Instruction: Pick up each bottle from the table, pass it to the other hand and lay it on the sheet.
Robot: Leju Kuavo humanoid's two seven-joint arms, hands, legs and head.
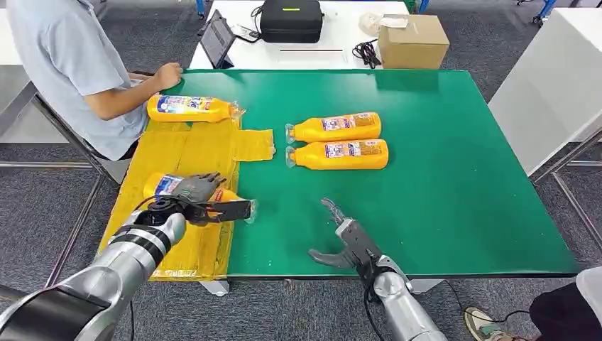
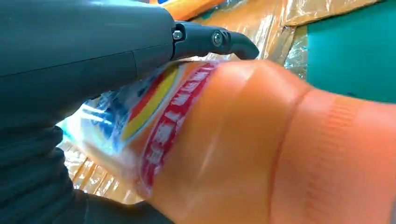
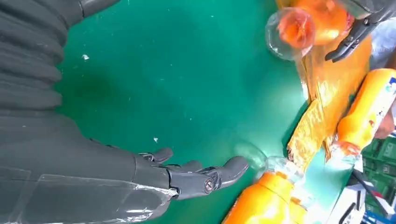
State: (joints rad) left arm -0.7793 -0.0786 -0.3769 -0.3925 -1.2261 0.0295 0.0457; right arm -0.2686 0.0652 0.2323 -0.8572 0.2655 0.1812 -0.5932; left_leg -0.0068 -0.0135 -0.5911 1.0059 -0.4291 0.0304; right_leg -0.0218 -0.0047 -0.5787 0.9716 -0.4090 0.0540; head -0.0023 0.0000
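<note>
A: Head view has your left hand open round a bottle on the yellow sheet.

B: Why sideways?

A: So it lies flat, I'd judge, like the bottle already lying at the sheet's far end.

B: And the right hand?

A: Fingers spread, empty, above the green table; two bottles wait ahead of you.

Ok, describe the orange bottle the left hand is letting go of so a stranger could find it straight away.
Start at the green table, then go to the crinkled yellow sheet on its left side. At the sheet's near end lies an orange plastic bottle with a clear cap, the one bottle with the robot's left hand around it.
</note>
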